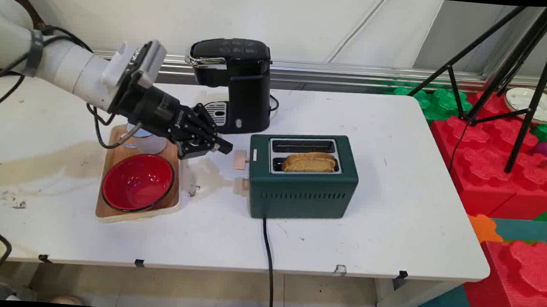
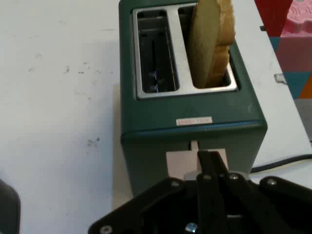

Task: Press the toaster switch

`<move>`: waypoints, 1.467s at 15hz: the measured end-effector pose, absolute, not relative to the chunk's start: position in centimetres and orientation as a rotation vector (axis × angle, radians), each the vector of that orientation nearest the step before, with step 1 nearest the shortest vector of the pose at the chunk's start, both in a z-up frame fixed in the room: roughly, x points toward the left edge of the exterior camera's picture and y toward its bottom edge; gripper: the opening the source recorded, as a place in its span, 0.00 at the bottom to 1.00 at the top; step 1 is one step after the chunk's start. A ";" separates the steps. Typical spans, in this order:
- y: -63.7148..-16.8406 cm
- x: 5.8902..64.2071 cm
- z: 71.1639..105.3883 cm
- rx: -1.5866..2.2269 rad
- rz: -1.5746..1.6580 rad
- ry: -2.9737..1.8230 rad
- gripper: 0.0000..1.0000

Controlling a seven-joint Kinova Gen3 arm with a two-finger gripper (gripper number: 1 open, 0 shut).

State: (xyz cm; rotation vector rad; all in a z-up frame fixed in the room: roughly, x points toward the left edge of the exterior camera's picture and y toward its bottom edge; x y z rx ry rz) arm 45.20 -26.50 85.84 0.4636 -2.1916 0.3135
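The toaster (image 1: pixel 302 193) had a matt green painted body, with a shiny metal plate (image 2: pixel 181 87) round its slots and a pale wooden lever (image 1: pixel 240 159). The bowl (image 1: pixel 138 182) was glossy red, on a smooth wooden tray (image 1: pixel 111 162). The coffee maker (image 1: pixel 232 82) was glossy black plastic with chrome trim.

No text anywhere can be read except ROBOTIQ on the gripper.

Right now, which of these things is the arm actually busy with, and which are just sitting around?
Busy with:
- fingers, shut, right at the toaster's lever
- green toaster, with a slice of bread in one slot

Lying about:
- black coffee machine
- red bowl and pale cup on a wooden tray
- tripod beside the table
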 end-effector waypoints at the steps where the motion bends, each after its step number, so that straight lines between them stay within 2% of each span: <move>1: -26.6 45.1 85.6 0.467 0.313 -2.191 0.00; 22: -28.2 43.4 81.5 0.515 0.303 -2.180 0.00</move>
